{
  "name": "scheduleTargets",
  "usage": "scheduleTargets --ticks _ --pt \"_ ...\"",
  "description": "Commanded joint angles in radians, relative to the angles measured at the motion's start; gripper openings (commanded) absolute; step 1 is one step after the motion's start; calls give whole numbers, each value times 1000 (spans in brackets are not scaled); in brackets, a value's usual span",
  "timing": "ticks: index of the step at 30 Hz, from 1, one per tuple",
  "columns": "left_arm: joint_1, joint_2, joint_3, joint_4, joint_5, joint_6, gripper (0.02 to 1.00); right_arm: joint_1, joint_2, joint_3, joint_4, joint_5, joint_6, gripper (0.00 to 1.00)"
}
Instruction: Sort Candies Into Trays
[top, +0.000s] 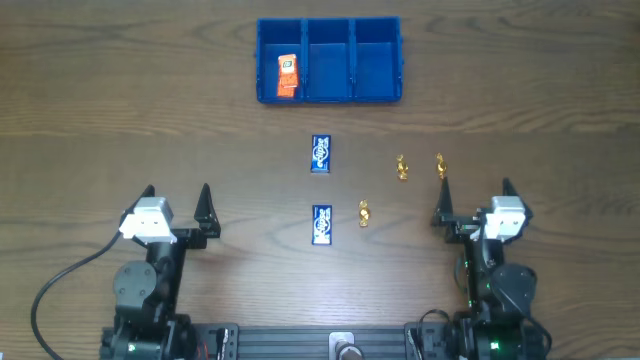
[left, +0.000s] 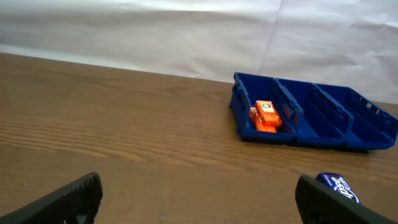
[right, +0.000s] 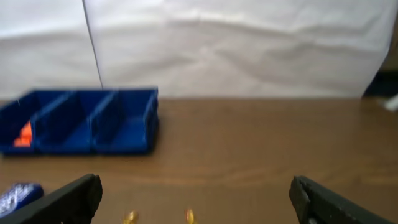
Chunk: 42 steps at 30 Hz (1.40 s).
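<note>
While both jaws stand open over the wooden counter (top: 100, 120), white sheet (left: 124, 31) behind, two orange candies lie in the left compartment of the blue tray (top: 329, 98); two blue candies (top: 321, 153) (top: 321, 224) and three gold candies (top: 402, 166) (top: 440, 165) (top: 364, 212) lie loose

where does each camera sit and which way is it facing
Top view: fixed overhead, looking down on the wooden table; both arms reach up from the bottom edge, left gripper and right gripper open.
Left wrist view: on the left wrist, looking across the table at the blue tray; own fingers in front.
Right wrist view: on the right wrist, facing the same tray; own fingers in front.
Shared: both wrist views show the orange candies in the tray's end compartment.
</note>
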Motion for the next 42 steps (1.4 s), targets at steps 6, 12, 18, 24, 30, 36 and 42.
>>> scheduleTargets --ticks 6,12,18,24,30,36,42 --pt "4 -9 -20 -40 -2 14 998 -4 58 31 78 -138 297 998" --pt "4 -9 -20 -41 -2 14 998 -1 549 494 -131 -536 299 998" --pt "4 -9 -20 -40 -2 14 998 122 933 929 -558 -602 209 998" --pt "4 -9 -20 -40 -2 14 998 391 1226 1154 -844 -386 225 998" --pt "4 -9 -20 -40 -2 14 998 605 1463 1199 -938 -166 387 998" --pt "4 -9 -20 -40 -2 14 998 717 1633 1199 -930 -50 541 998" --pt "4 -9 -20 -40 -2 14 998 797 1732 1200 -887 7 643 998"
